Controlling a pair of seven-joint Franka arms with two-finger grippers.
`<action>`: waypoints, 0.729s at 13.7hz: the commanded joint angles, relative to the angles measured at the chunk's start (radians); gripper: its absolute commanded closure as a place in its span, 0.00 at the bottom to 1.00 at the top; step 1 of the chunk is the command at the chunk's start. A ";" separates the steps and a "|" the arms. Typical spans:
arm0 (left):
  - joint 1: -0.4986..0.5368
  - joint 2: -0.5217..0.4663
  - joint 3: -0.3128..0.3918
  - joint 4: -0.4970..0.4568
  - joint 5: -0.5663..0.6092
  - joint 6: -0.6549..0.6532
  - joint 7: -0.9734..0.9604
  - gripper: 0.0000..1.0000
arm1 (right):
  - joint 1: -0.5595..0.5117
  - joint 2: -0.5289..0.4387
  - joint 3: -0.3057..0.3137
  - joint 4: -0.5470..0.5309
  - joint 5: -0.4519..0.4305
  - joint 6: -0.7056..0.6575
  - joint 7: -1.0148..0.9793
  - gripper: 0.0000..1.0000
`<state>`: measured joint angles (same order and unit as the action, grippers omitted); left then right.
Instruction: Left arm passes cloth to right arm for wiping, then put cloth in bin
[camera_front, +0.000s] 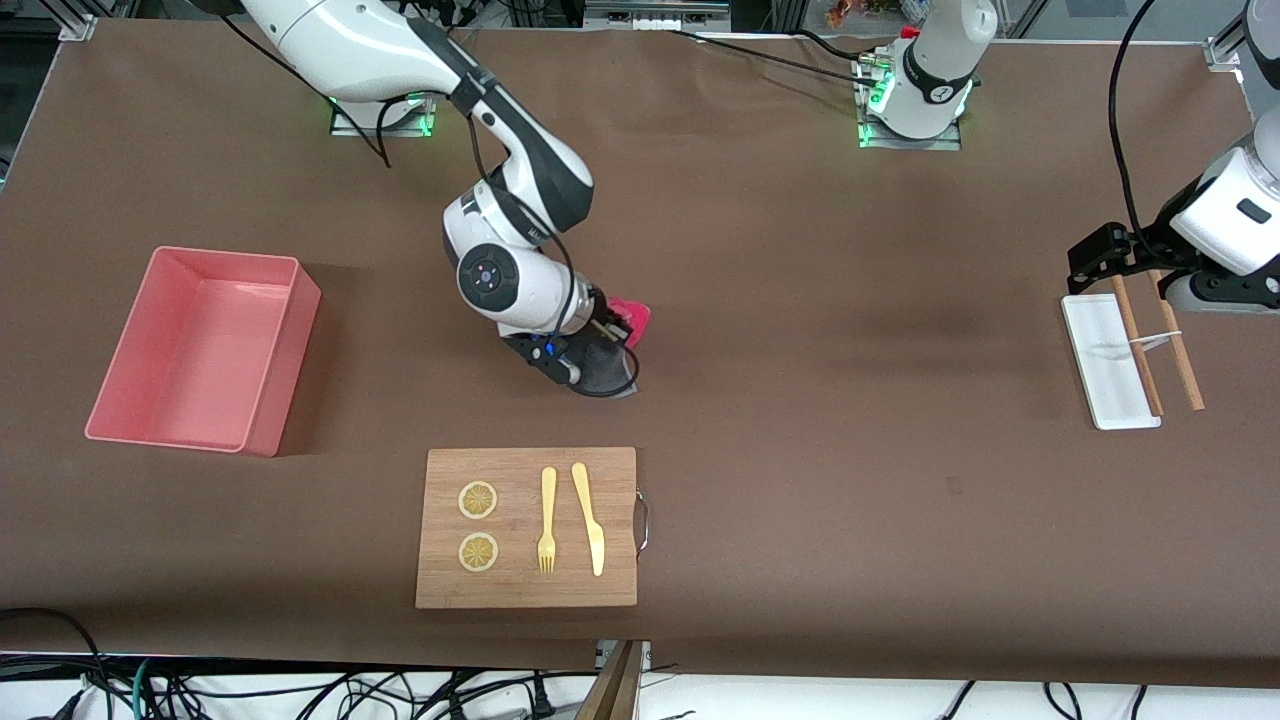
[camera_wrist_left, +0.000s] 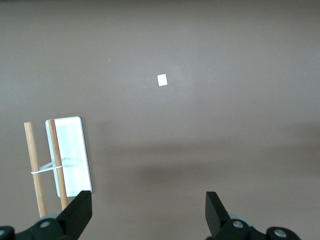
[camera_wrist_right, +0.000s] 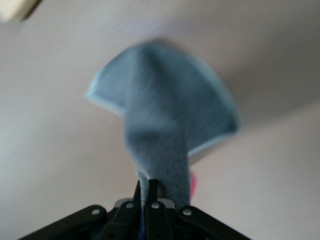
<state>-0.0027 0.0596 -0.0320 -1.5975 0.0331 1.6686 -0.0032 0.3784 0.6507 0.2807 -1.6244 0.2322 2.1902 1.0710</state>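
Note:
My right gripper (camera_front: 600, 345) is low at the middle of the brown table, shut on the cloth (camera_front: 612, 368). The cloth's dark grey face hangs above the table and its magenta-pink face (camera_front: 632, 320) shows beside the fingers. In the right wrist view the grey cloth (camera_wrist_right: 165, 120) fans out from the shut fingertips (camera_wrist_right: 146, 192). The salmon-pink bin (camera_front: 205, 348) stands empty toward the right arm's end of the table. My left gripper (camera_front: 1125, 262) is open and empty over the flat white tray (camera_front: 1105, 365); its fingers (camera_wrist_left: 80, 212) stand wide apart.
A wooden board (camera_front: 528, 527) with two lemon slices, a yellow fork and a yellow knife lies nearer the front camera than the cloth. Two wooden sticks (camera_front: 1160, 345) tied with a band run along a long side of the white tray (camera_wrist_left: 70, 155). A small white tag (camera_wrist_left: 162, 80) lies on the table.

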 joint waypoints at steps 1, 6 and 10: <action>0.006 0.016 0.000 0.039 -0.013 -0.042 0.009 0.00 | -0.033 -0.031 -0.056 -0.020 -0.042 -0.114 -0.150 1.00; 0.006 0.016 0.001 0.065 -0.004 -0.101 0.008 0.00 | -0.076 -0.063 -0.192 -0.022 -0.106 -0.250 -0.415 1.00; 0.007 0.016 0.003 0.073 -0.013 -0.102 -0.029 0.00 | -0.090 -0.071 -0.325 -0.020 -0.171 -0.314 -0.684 1.00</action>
<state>-0.0018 0.0622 -0.0288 -1.5609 0.0331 1.5911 -0.0098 0.2904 0.6046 0.0029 -1.6278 0.0820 1.9036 0.4992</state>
